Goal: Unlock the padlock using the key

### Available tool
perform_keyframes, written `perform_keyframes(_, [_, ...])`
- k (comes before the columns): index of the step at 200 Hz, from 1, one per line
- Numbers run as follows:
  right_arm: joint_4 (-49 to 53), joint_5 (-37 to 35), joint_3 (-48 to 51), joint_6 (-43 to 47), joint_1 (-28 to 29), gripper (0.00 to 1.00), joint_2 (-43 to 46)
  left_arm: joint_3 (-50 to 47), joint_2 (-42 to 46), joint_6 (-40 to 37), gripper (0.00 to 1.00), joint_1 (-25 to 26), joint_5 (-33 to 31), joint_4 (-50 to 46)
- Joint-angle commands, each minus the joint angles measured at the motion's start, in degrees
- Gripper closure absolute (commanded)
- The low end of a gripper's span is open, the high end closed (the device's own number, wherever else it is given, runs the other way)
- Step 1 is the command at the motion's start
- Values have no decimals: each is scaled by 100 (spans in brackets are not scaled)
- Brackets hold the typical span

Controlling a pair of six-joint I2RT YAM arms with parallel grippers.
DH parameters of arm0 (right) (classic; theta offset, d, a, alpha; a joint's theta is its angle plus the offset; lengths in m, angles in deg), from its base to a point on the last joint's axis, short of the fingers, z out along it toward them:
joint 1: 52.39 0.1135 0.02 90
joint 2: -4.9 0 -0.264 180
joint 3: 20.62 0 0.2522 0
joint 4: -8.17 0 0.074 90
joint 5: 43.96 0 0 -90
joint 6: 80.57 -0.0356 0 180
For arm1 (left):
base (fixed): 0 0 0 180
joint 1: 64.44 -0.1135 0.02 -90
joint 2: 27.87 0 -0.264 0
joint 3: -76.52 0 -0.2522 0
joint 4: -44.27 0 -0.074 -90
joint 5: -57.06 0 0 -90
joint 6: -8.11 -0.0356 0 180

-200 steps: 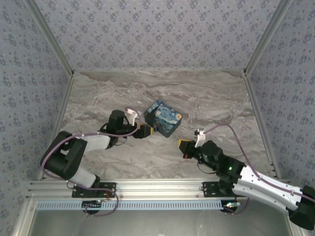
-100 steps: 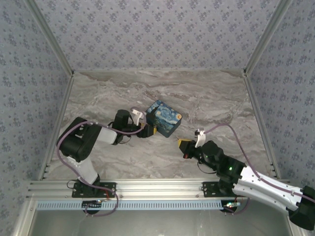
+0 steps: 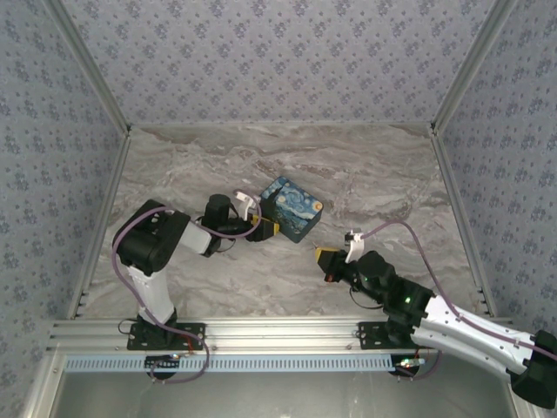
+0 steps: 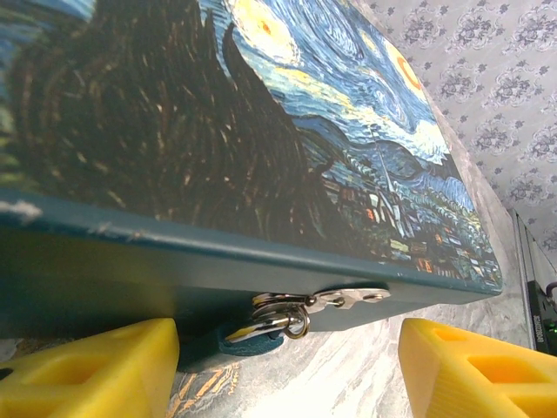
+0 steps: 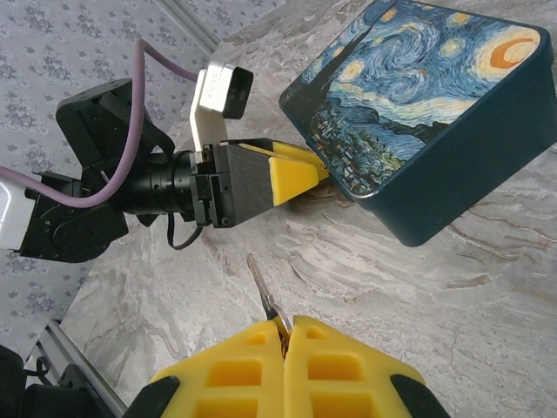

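Observation:
The blue starry-night box (image 3: 291, 209) lies mid-table. In the left wrist view, the tiny dark teal padlock (image 4: 280, 319) hangs from a metal hasp (image 4: 352, 299) on the box's lower front edge, with a small ring on it. My left gripper (image 3: 266, 228) is open at the box's near-left side. Its yellow fingers (image 4: 87, 370) stand either side of the padlock without touching it. My right gripper (image 5: 287, 335) is shut on the key (image 5: 262, 286), whose thin blade points up and away toward the left gripper (image 5: 287, 174). The right gripper (image 3: 326, 258) sits in front of the box, apart from it.
The marble tabletop (image 3: 365, 174) is walled by patterned panels on three sides. An aluminium rail (image 3: 278, 335) runs along the near edge. A purple cable (image 3: 409, 231) loops beside the right arm.
The left arm's elbow has swung up and rightward, and its gripper has edged closer to the box. The right arm and key have stayed still.

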Motion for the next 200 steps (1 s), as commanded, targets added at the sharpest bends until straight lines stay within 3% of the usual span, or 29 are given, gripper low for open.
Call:
perform_keyframes(1, [-83, -141, 79, 103, -5, 100, 101, 31, -157, 45, 33, 79, 29, -24])
perform_keyframes(71, [-32, -150, 168, 102, -2, 100, 342, -85, -100, 386, 37, 291, -6, 102])
perform_keyframes(147, [11, -172, 278, 83, 24, 100, 567, -107, -48, 930, 42, 571, -516, 325])
perform_keyframes(200, [12, -212, 335, 30, 63, 100, 663, -100, -46, 1176, 51, 696, -866, 373])
